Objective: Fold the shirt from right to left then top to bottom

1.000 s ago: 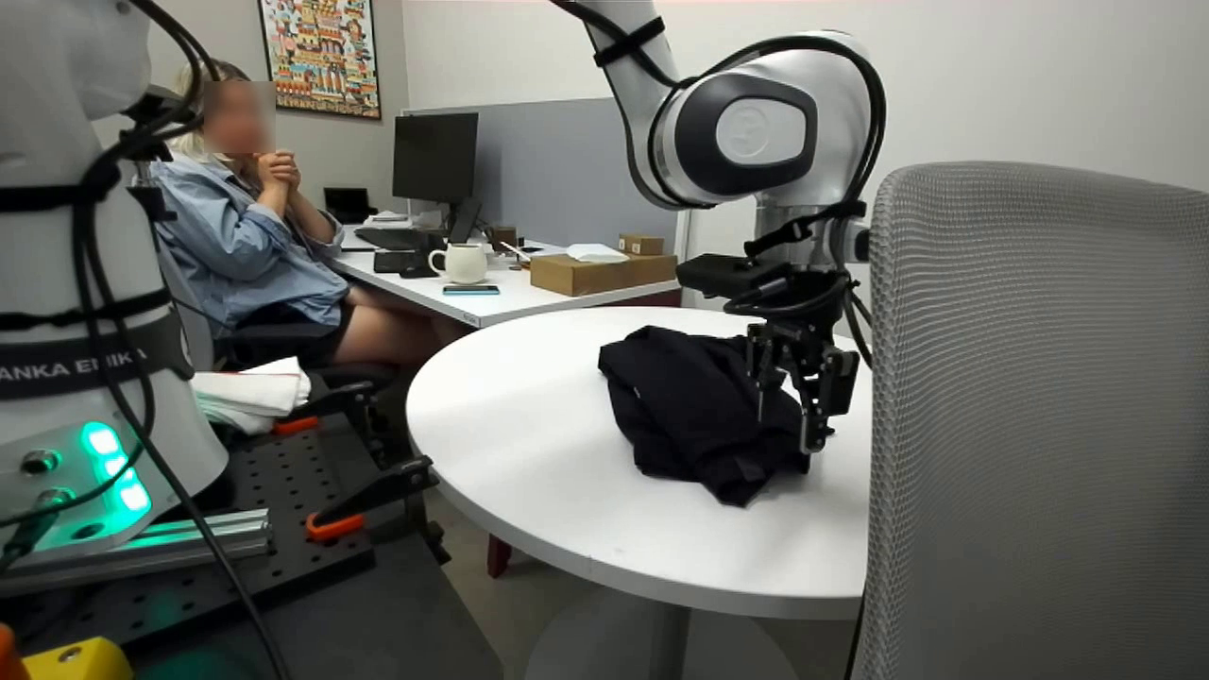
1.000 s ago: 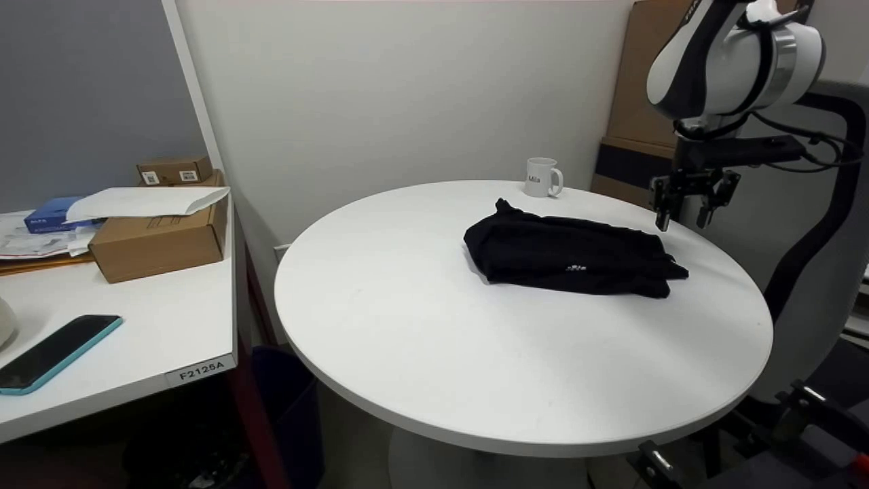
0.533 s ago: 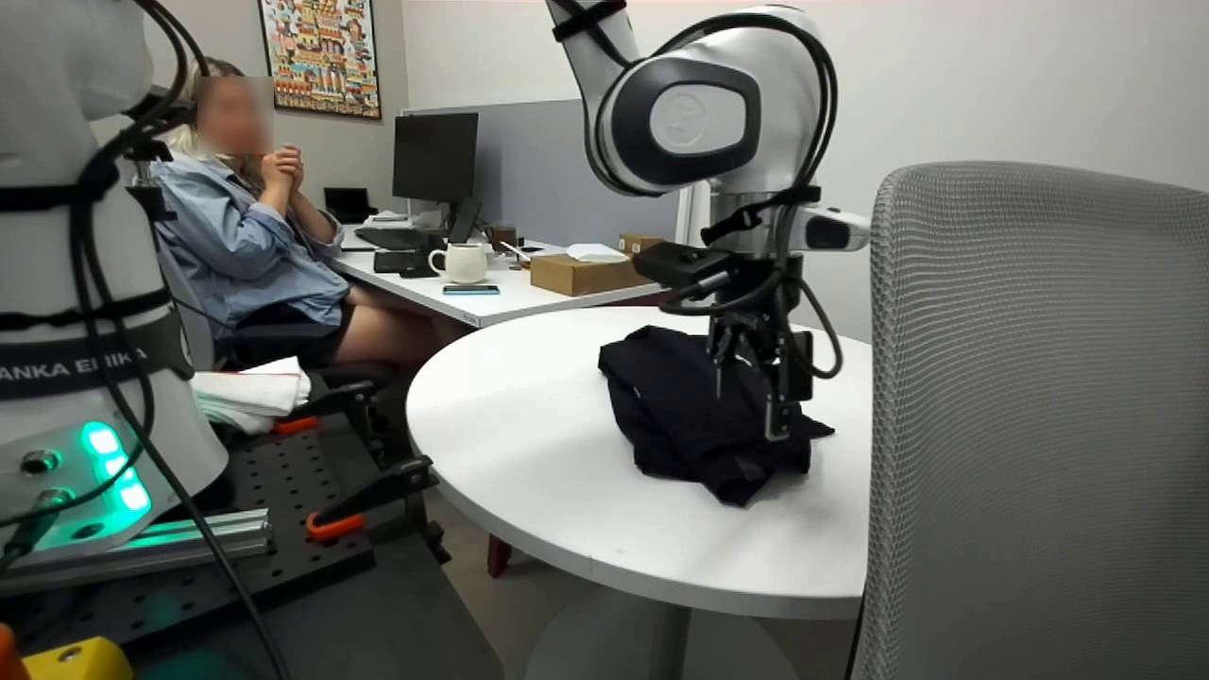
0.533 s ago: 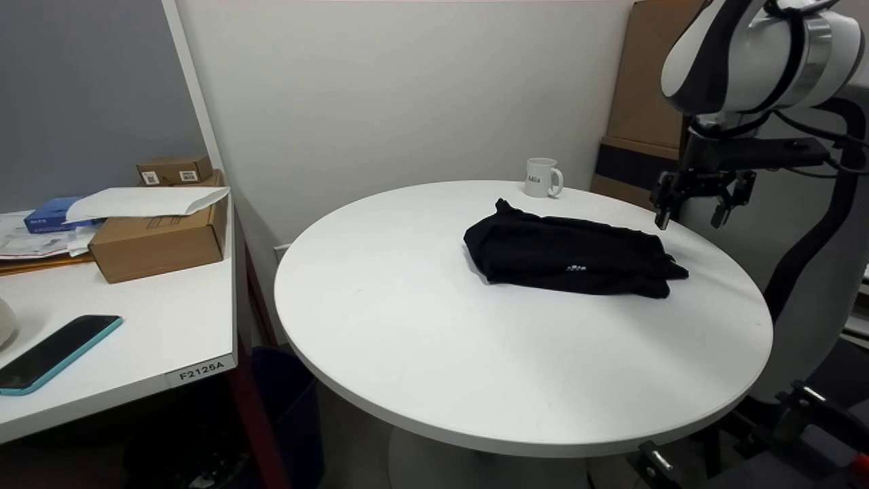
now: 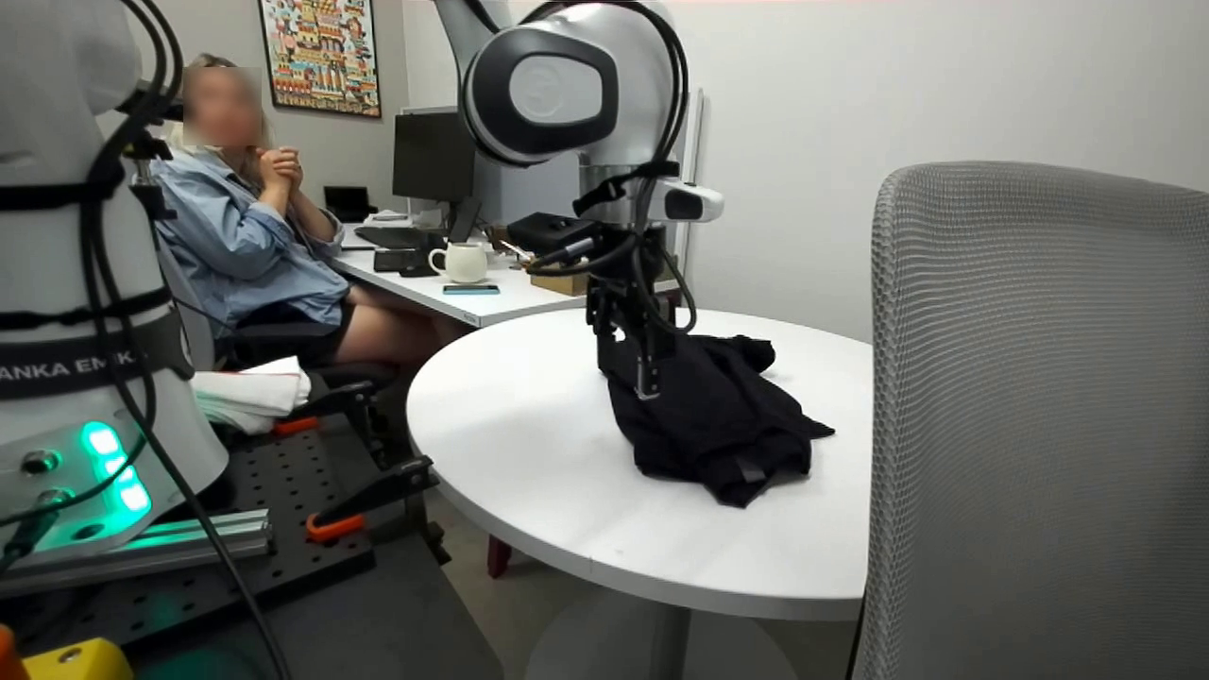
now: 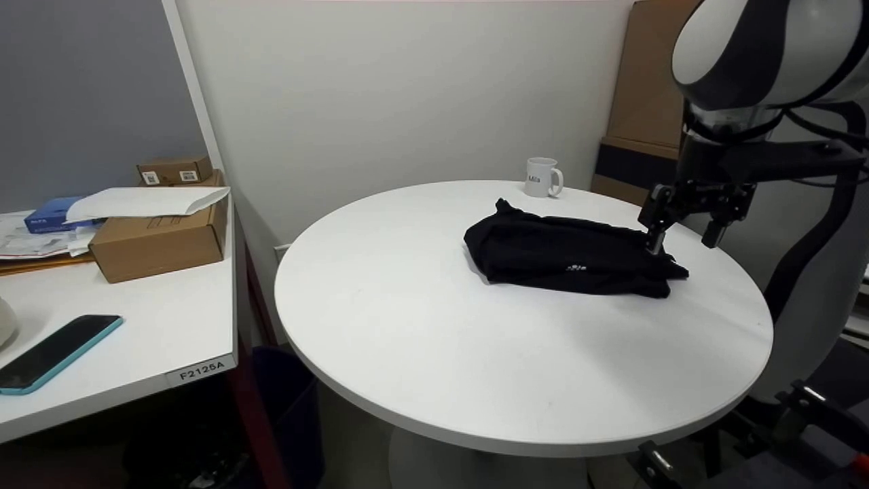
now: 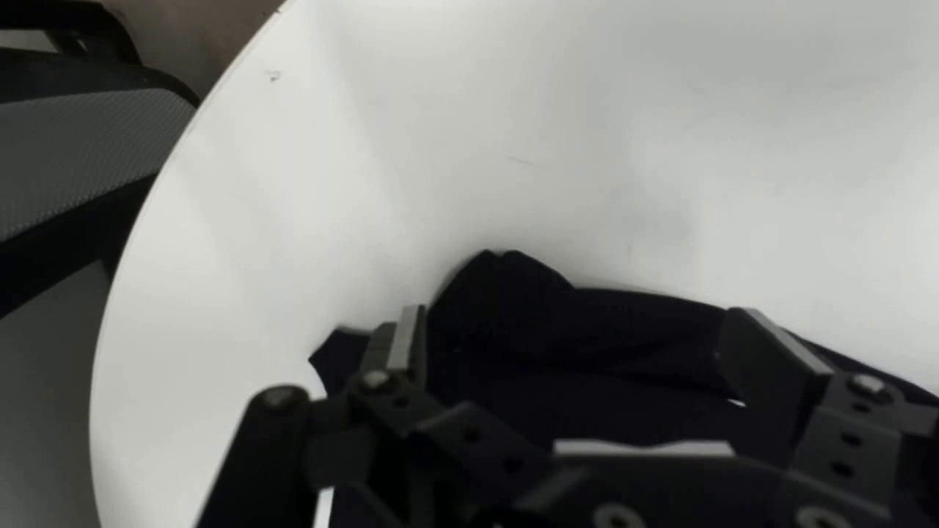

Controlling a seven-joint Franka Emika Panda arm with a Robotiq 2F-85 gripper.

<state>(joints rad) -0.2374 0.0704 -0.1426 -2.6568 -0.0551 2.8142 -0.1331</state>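
Counting the far rim of the round surface (image 6: 421,353) as twelve o'clock in each view, the black shirt (image 6: 563,244) is lying bunched between one and two in an exterior view. A white mug (image 6: 540,178) is standing by the rim at twelve, and a tall carton (image 6: 645,88) is rising beyond it at one. The hand (image 6: 683,242), spread wide, is hovering over the shirt toward two, covering part of it; whether it is touching cloth, I can't tell. In an exterior view a mesh chair (image 5: 1039,416) is blocking the rim at three, and a person (image 5: 250,236) in blue is sitting off at ten, partly hidden behind the robot's base (image 5: 57,401). What's showing on that base is reading "ANKA EMIK". Over at nine in an exterior view, a side surface (image 6: 183,305) is carrying a phone (image 6: 58,353) and a cardboard box (image 6: 163,248); a label (image 6: 201,370) along that edge is reading "F2125A". I'm not making out the small white print on the shirt or the lettering on the mug.
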